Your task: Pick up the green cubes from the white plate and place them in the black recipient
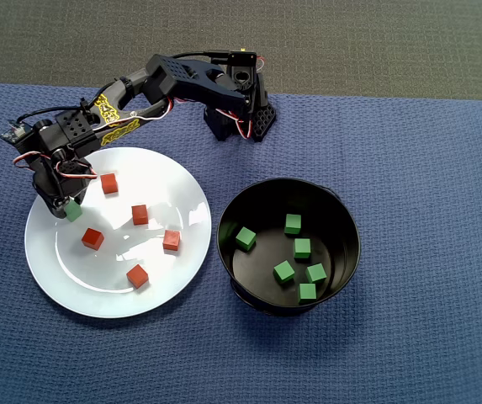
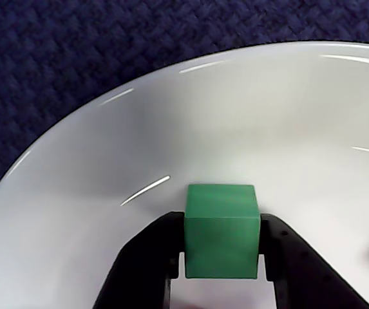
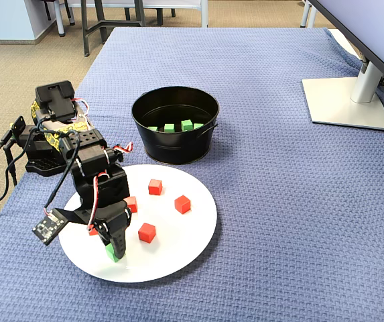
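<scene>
While the arm [image 1: 161,84] reaches over the left part of the white plate [image 1: 182,189] in the overhead view, its end effector [image 2: 221,267] is pinching one green cube [image 2: 221,230], the two black fingers [image 2: 147,261] pressed against the cube's opposite sides as the wrist view shows. That cube [image 1: 73,211] sits near the plate's left rim in the overhead view, and in the fixed view it appears at the tip of the end effector [image 3: 113,253] close to the plate's near edge; whether it touches the plate's surface cannot be told. Five red-orange cubes [image 1: 140,215] lie scattered across the plate, apart from each other. Just to the right of the plate in the overhead view stands the black recipient [image 1: 341,215], and six more green cubes [image 1: 302,247] rest on its flat bottom, spread loosely with two of them close together near the lower right. Plate and recipient both stand on a blue woven cloth [image 1: 426,168] covering the bench. A monitor stand [image 3: 347,100] rests on the cloth at the far right in the fixed view.
</scene>
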You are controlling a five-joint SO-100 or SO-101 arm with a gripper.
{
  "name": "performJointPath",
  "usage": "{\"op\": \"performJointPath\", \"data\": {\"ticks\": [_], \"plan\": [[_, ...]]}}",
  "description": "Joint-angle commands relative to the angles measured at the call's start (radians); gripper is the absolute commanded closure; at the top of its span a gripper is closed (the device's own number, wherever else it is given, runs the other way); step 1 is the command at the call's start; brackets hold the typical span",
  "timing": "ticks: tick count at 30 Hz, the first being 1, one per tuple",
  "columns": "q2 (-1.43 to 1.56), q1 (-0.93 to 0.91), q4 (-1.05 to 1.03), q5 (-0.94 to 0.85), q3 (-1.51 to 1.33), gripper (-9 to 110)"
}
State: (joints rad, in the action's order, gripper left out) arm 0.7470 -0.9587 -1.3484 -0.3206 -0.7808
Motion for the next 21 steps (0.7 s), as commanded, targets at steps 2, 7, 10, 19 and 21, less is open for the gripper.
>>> {"op": "performJointPath", "data": {"ticks": [2, 7, 10, 19, 21], "plan": [[0.192, -0.018, 0.051, 0.035, -0.075, 102], [0.456, 0.012, 0.061, 0.026, -0.256, 102], [0.607, 0.071, 0.052, 0.037, -0.353, 102], [0.957, 0.39, -0.081, 0.187, -0.474, 102], [1.031, 0.485, -0.087, 0.215, -0.518, 102]]}}
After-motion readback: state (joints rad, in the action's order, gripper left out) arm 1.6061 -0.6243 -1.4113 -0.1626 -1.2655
